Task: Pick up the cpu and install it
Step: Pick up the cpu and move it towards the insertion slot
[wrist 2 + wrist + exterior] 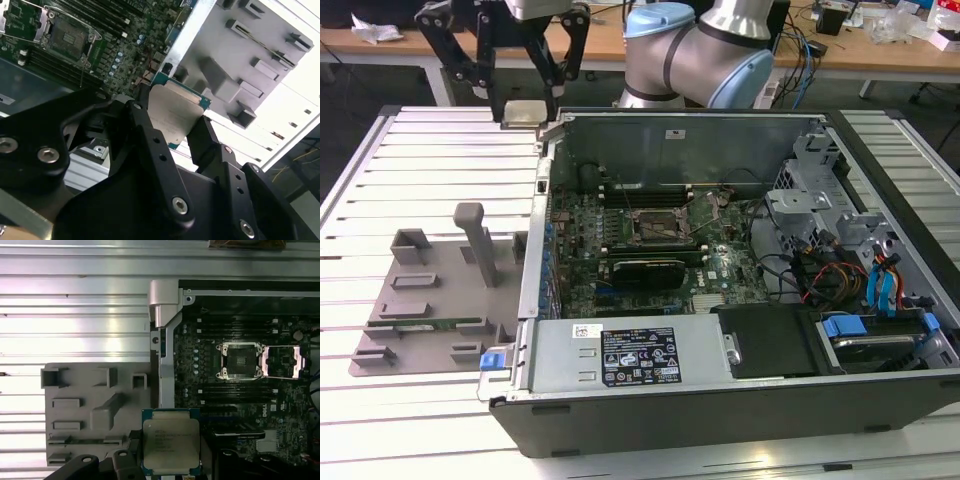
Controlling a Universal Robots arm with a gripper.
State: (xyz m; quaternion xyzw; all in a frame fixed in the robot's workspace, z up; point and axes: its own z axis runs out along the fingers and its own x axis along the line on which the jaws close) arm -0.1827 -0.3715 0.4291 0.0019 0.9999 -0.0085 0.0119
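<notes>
- One arm is working this scene, and its gripper (525, 98) is hanging just outside the computer case (720, 425), by the case's far corner on the exterior view's left.
- Its two black fingers (145, 125) are clamping the cpu (176, 116) by opposite edges. In the second wrist view, the pale metal top is showing between them, with a thin green rim peeking out.
- The cpu is riding in the air outside the case, lifted clear of the slatted table (420, 160).
- Inside the case, the socket (242, 360) is sitting on the green motherboard with its metal frame (282, 362) swung open beside it. It is lying well apart from the cpu.
- A gray fixture plate (430, 300) is lying on the slatted table just beside the case's side wall. In the first wrist view, the cpu is hovering over the line where that plate is meeting the case wall.
</notes>
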